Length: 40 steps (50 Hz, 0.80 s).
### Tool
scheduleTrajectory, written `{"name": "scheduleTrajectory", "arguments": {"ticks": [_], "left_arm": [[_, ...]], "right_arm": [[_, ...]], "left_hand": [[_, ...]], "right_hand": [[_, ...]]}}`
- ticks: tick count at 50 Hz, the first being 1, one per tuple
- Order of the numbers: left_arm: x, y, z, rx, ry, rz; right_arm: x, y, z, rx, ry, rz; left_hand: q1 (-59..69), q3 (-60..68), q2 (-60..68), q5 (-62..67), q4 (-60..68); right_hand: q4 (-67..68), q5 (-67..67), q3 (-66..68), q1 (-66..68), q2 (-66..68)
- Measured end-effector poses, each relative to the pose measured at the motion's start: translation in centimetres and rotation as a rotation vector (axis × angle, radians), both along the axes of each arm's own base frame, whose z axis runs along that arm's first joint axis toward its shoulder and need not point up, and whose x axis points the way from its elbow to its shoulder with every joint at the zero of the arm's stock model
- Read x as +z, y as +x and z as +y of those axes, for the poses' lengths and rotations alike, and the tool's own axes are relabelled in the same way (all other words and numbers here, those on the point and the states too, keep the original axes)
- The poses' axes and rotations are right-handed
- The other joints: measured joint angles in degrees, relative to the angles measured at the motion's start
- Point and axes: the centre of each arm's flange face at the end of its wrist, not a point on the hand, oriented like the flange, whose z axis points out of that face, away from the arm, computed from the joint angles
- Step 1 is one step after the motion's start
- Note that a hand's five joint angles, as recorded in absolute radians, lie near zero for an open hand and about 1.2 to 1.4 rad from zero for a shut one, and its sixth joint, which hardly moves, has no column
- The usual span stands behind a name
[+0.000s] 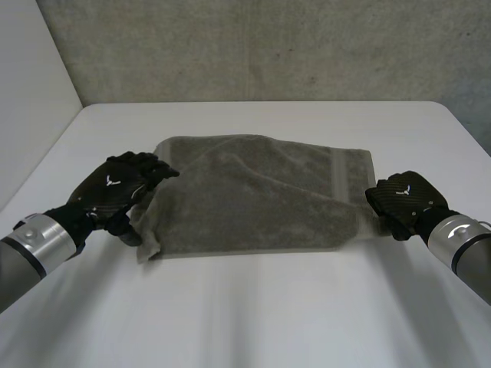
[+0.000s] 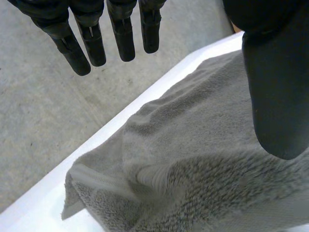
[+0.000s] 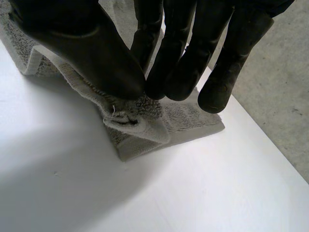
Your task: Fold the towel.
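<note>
A grey-green towel (image 1: 261, 199) lies on the white table (image 1: 253, 307), folded over with a diagonal flap across its top. My left hand (image 1: 115, 188) hovers over the towel's near left corner. In the left wrist view its fingers (image 2: 91, 38) are straight and spread away from the thumb, above the rumpled towel (image 2: 203, 164), holding nothing. My right hand (image 1: 403, 199) is at the towel's near right corner. In the right wrist view its thumb (image 3: 96, 48) and fingers pinch that corner of the towel (image 3: 145, 125), which bunches under them.
A concrete wall (image 1: 268, 46) rises behind the table's far edge. A pale wall (image 1: 31, 100) stands at the left. Bare white tabletop stretches in front of the towel and on both sides.
</note>
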Motion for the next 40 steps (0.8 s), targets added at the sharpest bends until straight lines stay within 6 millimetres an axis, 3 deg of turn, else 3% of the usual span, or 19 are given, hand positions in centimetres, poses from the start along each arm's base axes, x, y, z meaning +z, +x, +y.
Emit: {"name": "scheduleTrajectory", "arguments": {"ticks": [7, 13, 23, 40], "left_arm": [[2.1, -1.9, 2.9, 0.002, -0.045, -0.058], [1.7, -2.6, 4.4, 0.108, -0.041, -0.102], [-0.1, -3.7, 6.0, 0.24, -0.022, -0.169], [-4.9, -5.7, 5.6, 0.212, -0.033, -0.262]], "right_arm": [[-0.3, 0.0, 0.2, -0.002, 0.005, -0.001], [-0.7, -0.1, 0.4, -0.004, 0.017, 0.0], [-1.0, -0.1, 0.6, -0.004, 0.025, 0.002], [-1.5, -0.2, 1.0, -0.001, 0.038, 0.008]], "left_hand": [[0.0, 0.01, 0.01, 0.15, 0.0], [0.0, 0.02, 0.01, 0.15, 0.0], [0.0, 0.02, 0.03, 0.32, 0.01], [8.46, 9.31, 8.6, 11.13, 8.85]], "right_hand": [[0.0, 0.0, 0.0, 0.0, 0.0], [0.0, 0.0, 0.0, 0.0, 0.0], [0.0, 0.0, 0.0, 0.0, 0.0], [0.0, 0.0, 0.0, 0.0, 0.0]]}}
